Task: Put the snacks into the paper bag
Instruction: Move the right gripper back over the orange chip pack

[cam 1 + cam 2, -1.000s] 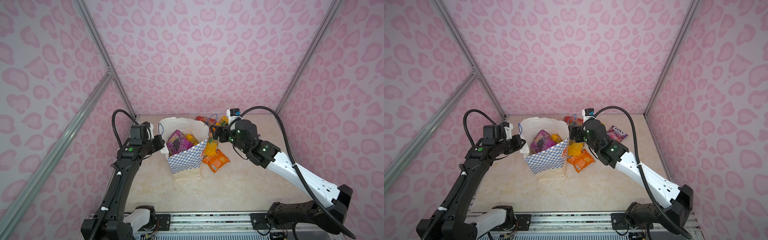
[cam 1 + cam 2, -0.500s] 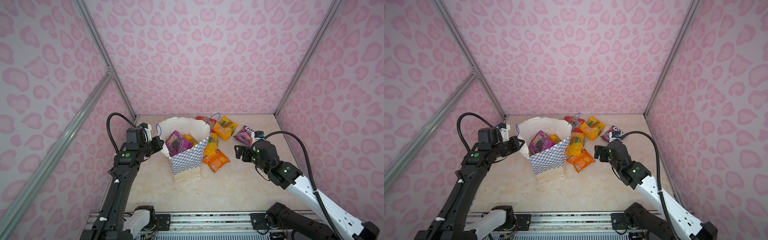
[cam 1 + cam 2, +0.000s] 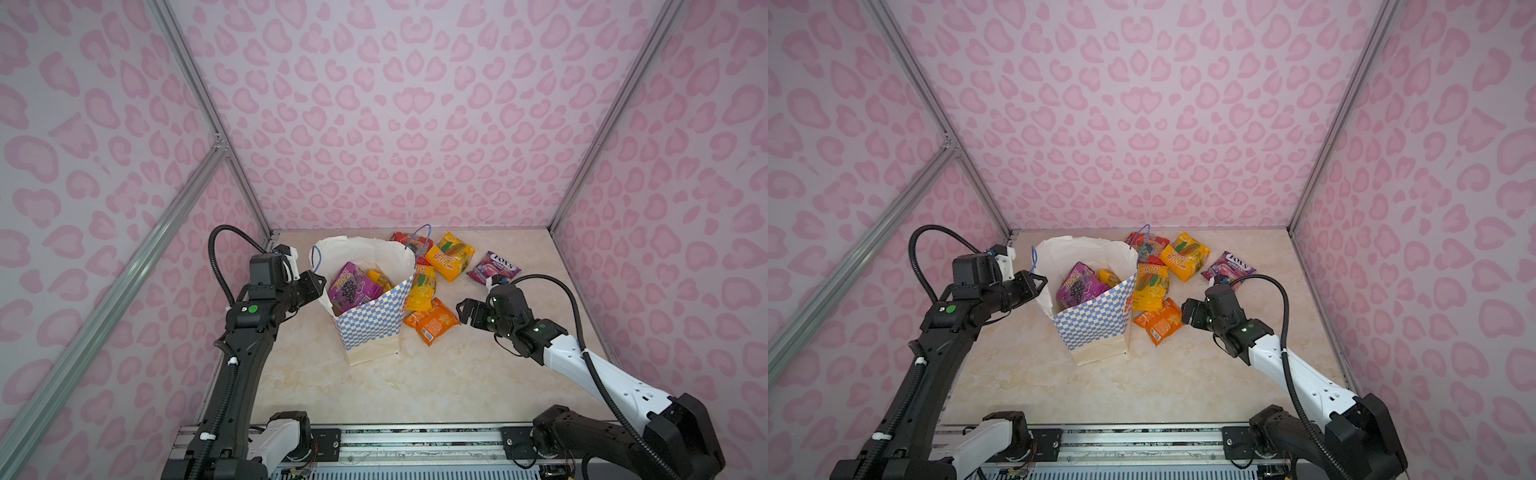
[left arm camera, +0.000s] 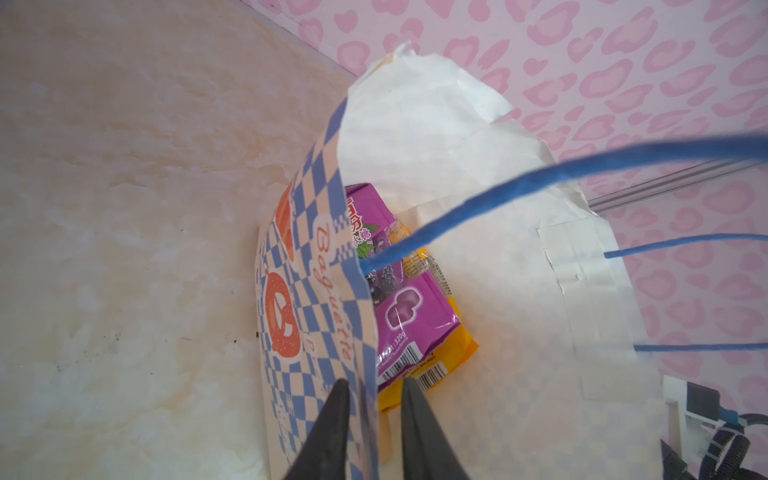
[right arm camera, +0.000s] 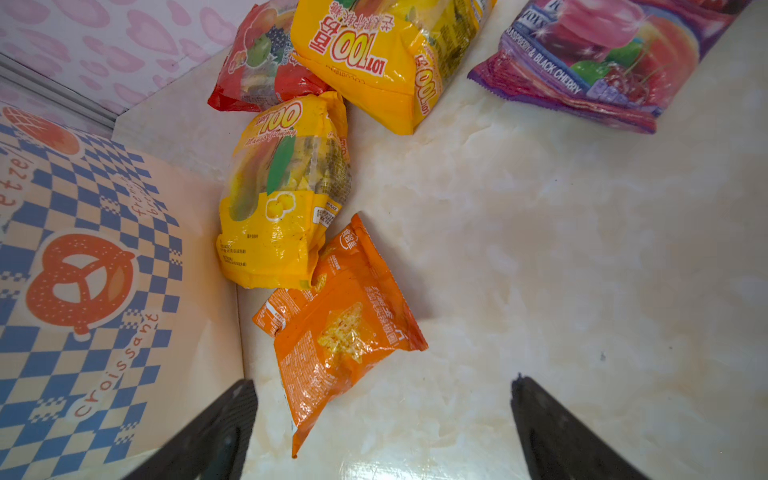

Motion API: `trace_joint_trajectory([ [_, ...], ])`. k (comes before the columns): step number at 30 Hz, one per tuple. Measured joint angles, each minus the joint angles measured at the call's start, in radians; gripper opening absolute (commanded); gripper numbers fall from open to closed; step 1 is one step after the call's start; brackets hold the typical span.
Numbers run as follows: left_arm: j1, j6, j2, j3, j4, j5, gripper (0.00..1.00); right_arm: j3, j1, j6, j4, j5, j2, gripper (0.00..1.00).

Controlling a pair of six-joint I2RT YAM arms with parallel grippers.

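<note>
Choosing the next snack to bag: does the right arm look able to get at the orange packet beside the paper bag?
Probably yes: the right end effector is open, pointed at the orange packet, which lies on the table; only a yellow packet touches its far end.

The pale marbled tabletop (image 3: 415, 386) carries an upright paper bag (image 3: 370, 320) near its middle. Just beside the bag's right side lies a yellow mango packet (image 3: 422, 289), and an orange packet (image 3: 434, 322) touches its near end. Toward the back wall a red packet (image 3: 405, 240) and a second yellow packet (image 3: 451, 255) touch. A purple FOX'S packet (image 3: 493, 268) lies apart, farther right.
</note>
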Motion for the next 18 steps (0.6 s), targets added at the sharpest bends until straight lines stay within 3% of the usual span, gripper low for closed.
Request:
trace_joint_trajectory([
  [6, -0.021, -0.005, 0.016, 0.089, -0.109, -0.130, 0.32, 0.000, 0.000, 0.000, 0.001, -0.002, 0.024, 0.98],
  [14, -0.116, 0.011, 0.059, 0.187, -0.233, -0.310, 0.32, -0.020, -0.005, -0.006, -0.002, 0.039, 0.067, 0.98],
  [18, -0.132, 0.027, 0.073, 0.205, -0.262, -0.367, 0.57, -0.008, -0.004, -0.020, -0.004, 0.037, 0.100, 0.98],
])
